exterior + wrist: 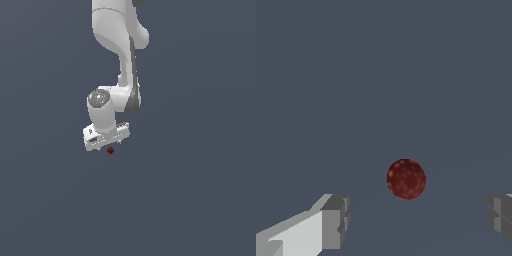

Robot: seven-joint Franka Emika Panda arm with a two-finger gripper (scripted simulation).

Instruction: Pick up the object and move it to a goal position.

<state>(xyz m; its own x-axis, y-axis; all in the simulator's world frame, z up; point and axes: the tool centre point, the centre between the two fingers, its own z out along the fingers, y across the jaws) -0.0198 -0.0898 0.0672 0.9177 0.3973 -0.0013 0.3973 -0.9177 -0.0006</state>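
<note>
The white robot gripper hangs above the plain dark grey-blue surface, no edge or corner of which shows. Its two grey-tipped fingers stand wide apart, holding nothing. The tiny dark red roundish lump lies on the surface between the fingertips, touching neither, just below the gripper in the exterior view.

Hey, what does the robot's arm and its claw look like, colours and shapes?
The arm is glossy white with rounded segments and dark grey joint seams. The claw is a white boxy bar; its fingers end in blocky grey pads. No cables or markings show.
</note>
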